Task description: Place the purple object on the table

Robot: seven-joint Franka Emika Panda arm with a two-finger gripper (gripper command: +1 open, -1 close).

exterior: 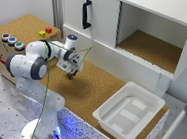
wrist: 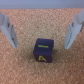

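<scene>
Speckled brown cork covers the table [exterior: 92,92], one long flat counter. Exterior view: one white Panda arm [exterior: 35,59], jointed, with a green cable [exterior: 47,91] looping along it; its gripper [exterior: 70,74] hangs just above the cork. One white plastic bin [exterior: 129,111], rectangular, lies well beyond the gripper on the counter. One white cabinet [exterior: 141,27] with one black handle [exterior: 86,15] and a cork-lined floor stands behind. One raised cork-topped box [exterior: 19,32] carries three round buttons [exterior: 12,41] and two small blocks, one yellow [exterior: 42,33], one red [exterior: 48,30].

Wrist view: two pale flat fingers [wrist: 8,30] spread wide, holding nothing. One purple object [wrist: 43,51], a dark cube with yellow markings, rests on the cork between the fingers, touching neither.
</scene>
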